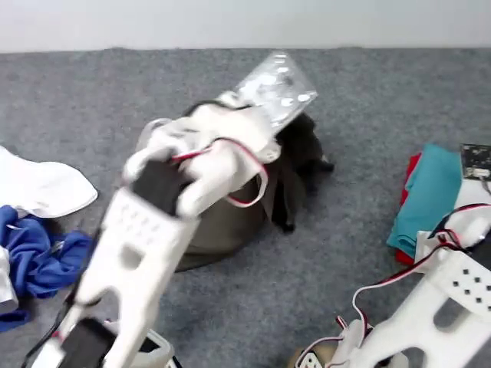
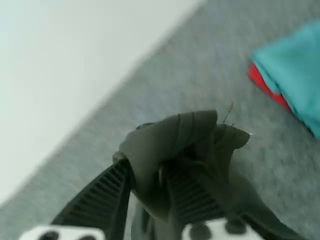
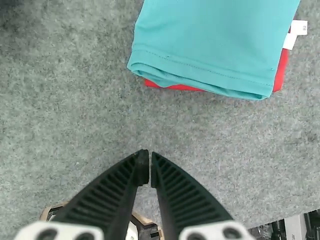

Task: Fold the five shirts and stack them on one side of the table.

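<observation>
My left gripper (image 2: 162,172) is shut on a dark olive-grey shirt (image 2: 185,140), bunched between its fingers and lifted off the grey table. From above, that shirt (image 1: 295,165) hangs under the left arm near the table's middle, part of it resting on the surface. A folded teal shirt (image 1: 430,195) lies on a folded red shirt (image 1: 410,172) at the right side; the same teal shirt (image 3: 215,42) and red shirt (image 3: 175,86) lie ahead of my right gripper (image 3: 149,162), which is shut on nothing well above the table.
At the left edge lie an unfolded white shirt (image 1: 42,184) and a crumpled blue shirt (image 1: 38,257). The grey felt table (image 1: 360,115) meets a white wall at the back. The right arm's base and cables (image 1: 368,322) sit at the front right.
</observation>
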